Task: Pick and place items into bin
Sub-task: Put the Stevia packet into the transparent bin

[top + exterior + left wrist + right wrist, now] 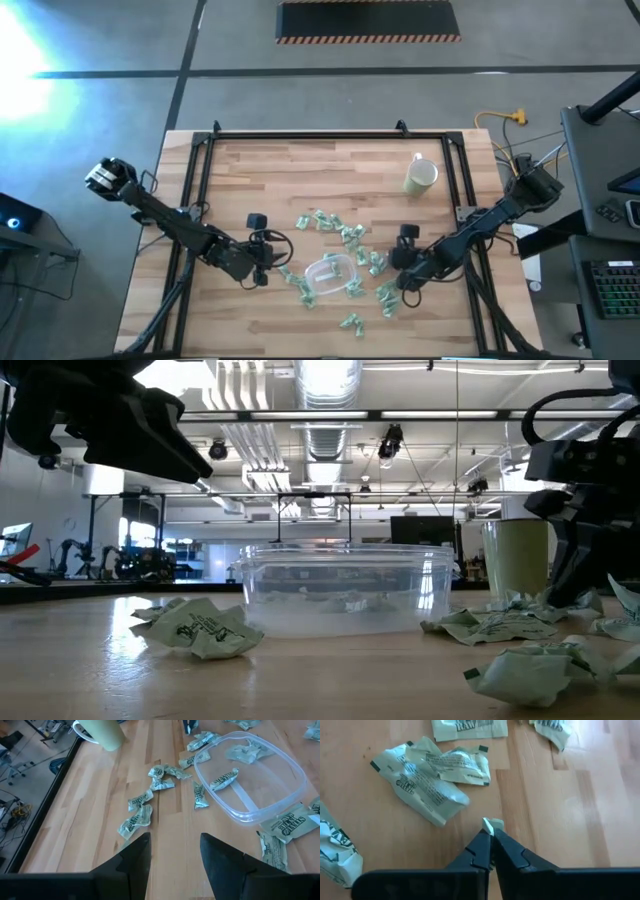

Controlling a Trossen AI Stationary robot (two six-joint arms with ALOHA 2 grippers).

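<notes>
A few crinkly pale-green wrapped packets lie inside the clear oval plastic bin (331, 274); many more packets (352, 236) lie scattered on the wooden table (300, 170). The right tool (491, 831), just beside the bin, is pinched shut on a pale packet corner (493, 825). The left tool (175, 851) waits agape, empty, on the bin's far side.

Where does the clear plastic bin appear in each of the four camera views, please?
High view: the bin lies low in the middle, between the two arms.
Low view: it stands in the centre, on the table.
Left wrist view: it is at the upper right, with wrapped pieces inside.
Right wrist view: the bin is not in it.
Shared landmark: the cream mug, which shows in the high, low and left wrist views.
</notes>
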